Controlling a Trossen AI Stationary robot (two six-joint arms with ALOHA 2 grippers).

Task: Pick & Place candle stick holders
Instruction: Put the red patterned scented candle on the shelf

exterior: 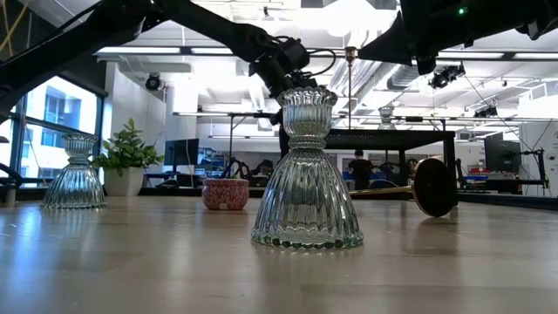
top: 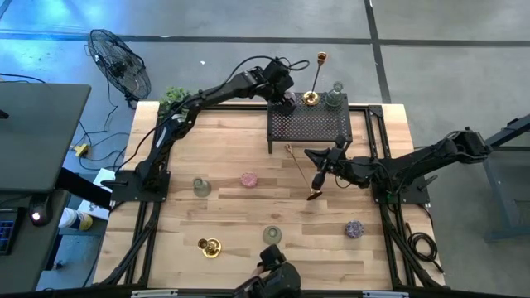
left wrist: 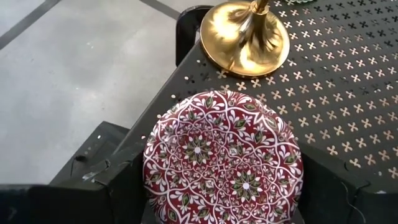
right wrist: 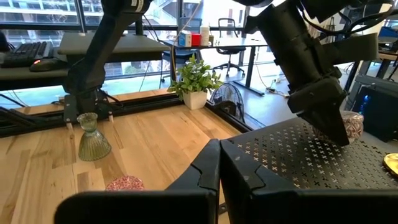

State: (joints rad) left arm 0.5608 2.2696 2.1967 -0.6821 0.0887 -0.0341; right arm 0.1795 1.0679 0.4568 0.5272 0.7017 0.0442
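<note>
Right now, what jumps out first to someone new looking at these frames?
The left gripper at the black mesh rack, shut on a red-and-white patterned holder beside an upright tall brass stick. Next, the right gripper over mid-table, where a second brass stick lies tipped on the wood. In the low view, a ribbed clear glass holder dominates.

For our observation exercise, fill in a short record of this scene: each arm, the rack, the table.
Left gripper: jaws shut on a red patterned cup, over the rack edge
Right gripper: at the tipped brass stick, in front of the rack
On rack: upright brass stick, glass cup
On table: two glass holders, pink cup, gold holder, purple cup
</note>
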